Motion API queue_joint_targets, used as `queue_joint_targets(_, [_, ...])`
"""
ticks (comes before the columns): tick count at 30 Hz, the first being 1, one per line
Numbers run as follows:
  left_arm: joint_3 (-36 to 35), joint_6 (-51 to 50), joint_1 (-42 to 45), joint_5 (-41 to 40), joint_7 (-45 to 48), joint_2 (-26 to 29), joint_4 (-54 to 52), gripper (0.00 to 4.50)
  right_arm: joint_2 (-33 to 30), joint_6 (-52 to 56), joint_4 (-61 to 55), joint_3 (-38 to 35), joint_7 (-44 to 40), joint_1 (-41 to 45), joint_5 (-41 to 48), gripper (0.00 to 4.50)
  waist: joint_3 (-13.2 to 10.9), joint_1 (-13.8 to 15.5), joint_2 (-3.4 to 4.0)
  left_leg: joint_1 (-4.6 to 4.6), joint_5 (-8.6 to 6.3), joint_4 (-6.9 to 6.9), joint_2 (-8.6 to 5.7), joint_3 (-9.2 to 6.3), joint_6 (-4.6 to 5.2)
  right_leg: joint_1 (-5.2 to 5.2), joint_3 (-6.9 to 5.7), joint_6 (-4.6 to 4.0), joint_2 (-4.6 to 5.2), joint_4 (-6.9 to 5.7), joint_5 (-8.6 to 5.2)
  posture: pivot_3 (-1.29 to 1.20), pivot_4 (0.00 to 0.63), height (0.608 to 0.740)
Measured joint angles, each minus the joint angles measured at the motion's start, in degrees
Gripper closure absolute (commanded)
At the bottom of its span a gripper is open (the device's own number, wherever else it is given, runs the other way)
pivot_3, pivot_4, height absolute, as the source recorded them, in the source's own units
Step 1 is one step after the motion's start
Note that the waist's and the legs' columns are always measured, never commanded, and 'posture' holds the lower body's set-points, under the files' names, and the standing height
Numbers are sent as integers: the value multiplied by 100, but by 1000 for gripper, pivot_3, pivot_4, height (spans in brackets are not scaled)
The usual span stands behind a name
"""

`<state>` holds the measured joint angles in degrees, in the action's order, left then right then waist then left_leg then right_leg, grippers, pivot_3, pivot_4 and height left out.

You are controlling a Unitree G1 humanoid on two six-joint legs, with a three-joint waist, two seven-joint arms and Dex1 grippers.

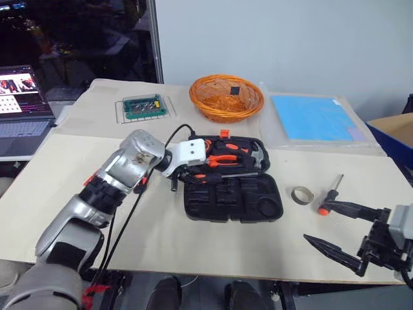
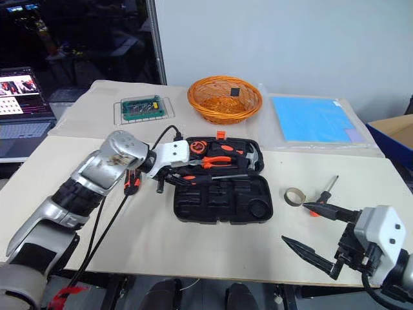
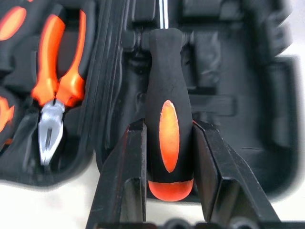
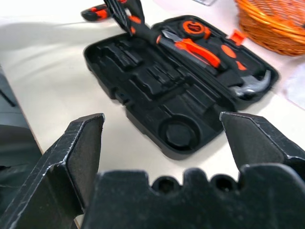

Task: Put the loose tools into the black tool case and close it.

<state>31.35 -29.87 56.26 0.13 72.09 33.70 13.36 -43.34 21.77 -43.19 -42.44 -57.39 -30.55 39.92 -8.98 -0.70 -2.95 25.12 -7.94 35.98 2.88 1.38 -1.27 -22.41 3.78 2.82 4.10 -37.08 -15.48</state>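
Here the worktop [image 1: 77, 187] carries the black tool case [image 1: 232, 197], lying open in the middle with its two halves flat. The far half holds orange-handled pliers [image 1: 222, 160] and a hammer [image 1: 257, 158]; the near half shows bare moulded recesses. Behind the case stands an orange wicker basket [image 1: 226, 97], with a blue sheet [image 1: 313, 117] to its right and a green box of small bits on a wire rack [image 1: 146, 107] to its left. A laptop [image 1: 22, 110] sits off the worktop's left edge.

The left claw [image 3: 169, 157] reaches over the left end of the case, its two black fingers pressed against the black-and-orange handle of a long screwdriver [image 3: 167, 109]; the steel shaft points out over the near half's recesses. Another loose tool [image 2: 131, 181] lies on the worktop just left of the case, partly hidden under the left arm, so its kind cannot be told.

The right claw [image 2: 308, 227] hovers near the front right edge of the worktop, its fingers spread wide and holding nothing. Just beside it lies a stubby screwdriver [image 1: 330, 192], and next to that a small roll of tape [image 1: 301, 194].
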Motion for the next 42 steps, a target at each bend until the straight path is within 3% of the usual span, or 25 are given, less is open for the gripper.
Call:
queue_joint_targets(5, [278,549,338,540,-87,-452,1034,3652,-1,-14,-1,-84,-35,14,92,0,-1,3,2,11,-9,-1,-5,-3,13,-4,0,16,3,3,-8,0,150,740])
queue_joint_targets(12, [350,865,494,906,69,-635,1470,3652,-79,-12,-92,-84,19,121,186,0,-1,13,3,18,-13,-2,-13,-2,18,-8,-1,32,11,5,-7,0,150,740])
queue_joint_targets(14, [348,1016,518,970,58,-675,1598,2647,-100,-8,-128,-82,52,156,190,0,-1,15,3,17,-13,-1,-13,-3,18,-5,-1,29,11,5,-9,0,150,740])
queue_joint_targets(20, [-37,956,480,830,152,-693,1503,610,-164,32,-173,-56,135,265,191,0,-3,22,6,17,-13,2,-14,-3,18,-2,-1,17,14,5,-16,0,150,740])
queue_joint_targets(23, [-672,410,308,200,445,-488,747,610,-166,71,-231,-50,163,264,193,0,-6,-8,10,19,-13,-1,-12,-3,18,-4,-1,21,15,5,-13,0,150,740])
queue_joint_targets(27, [-1530,-203,-331,-525,224,-542,-197,1998,-148,98,-235,79,316,352,189,0,12,-5,41,12,-19,-4,-14,-3,27,5,-2,44,16,5,0,0,150,740])
queue_joint_targets(29, [-1757,-360,-889,-684,-272,-874,-457,2780,-89,98,-229,196,451,452,184,0,16,5,49,11,-18,-2,-16,-5,27,7,-2,45,16,4,0,0,150,740])
queue_joint_targets(34, [-1648,326,-1722,-203,-1944,-1661,-152,4440,-77,130,-232,387,700,532,125,0,14,80,45,14,-18,14,-26,-17,28,13,-1,52,16,4,0,0,150,740])
queue_joint_targets(37, [-1667,502,-1769,38,-2784,-2039,60,4440,-113,180,-263,400,736,470,73,0,15,112,46,15,-18,19,-28,-16,27,14,1,58,18,5,-2,0,150,740])
queue_joint_targets(42, [-1608,612,-1890,210,-3291,-2202,171,4440,-175,256,-398,356,748,341,132,0,19,120,49,9,-18,10,-28,-16,27,15,0,57,16,5,-3,0,150,740])
